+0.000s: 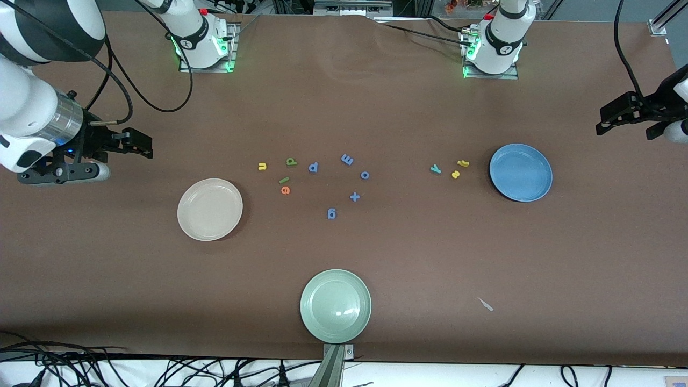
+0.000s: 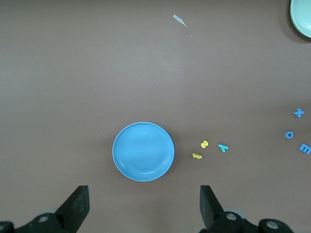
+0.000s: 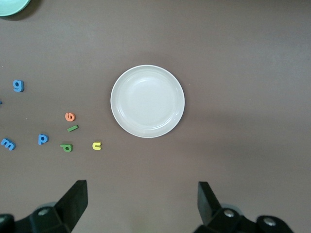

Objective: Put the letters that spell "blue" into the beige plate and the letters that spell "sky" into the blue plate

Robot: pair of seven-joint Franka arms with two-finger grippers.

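Three plates sit on your counter, and none holds a letter. Take the beige plate as your landmark. The "blue" letters lie just beside it toward the left arm's end: yellow "u", olive-green "b", green "l" and orange "e". Well apart from it, toward that same end, you see the teal "y", yellow "s" and yellow "k" clustered beside the blue plate. Blue letters are scattered between the two groups. Your right gripper hangs over bare counter beside the beige plate, fingers spread wide and holding nothing; your left gripper waits likewise, wide and unladen, beside the blue plate.
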